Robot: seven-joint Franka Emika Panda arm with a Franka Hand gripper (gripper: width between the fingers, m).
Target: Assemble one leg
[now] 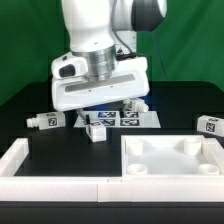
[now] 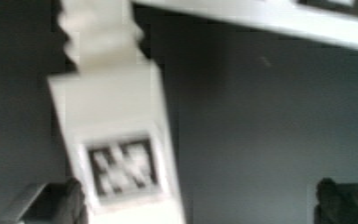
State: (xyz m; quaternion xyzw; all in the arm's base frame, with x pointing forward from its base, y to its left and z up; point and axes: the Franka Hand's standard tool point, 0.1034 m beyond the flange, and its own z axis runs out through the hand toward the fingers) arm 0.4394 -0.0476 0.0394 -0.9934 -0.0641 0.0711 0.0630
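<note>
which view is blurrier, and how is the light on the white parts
wrist view: soft throughout, the leg smeared and its tag a grey smudge, not readable; exterior view: sharper, evenly lit, the white panel bright with soft shading in its sockets, little shadow visible on the black table.

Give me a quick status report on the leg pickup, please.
Both fingers open, gripping nothing. One leg between them, closer to one side, not clamped. Nothing seen in the way.
</note>
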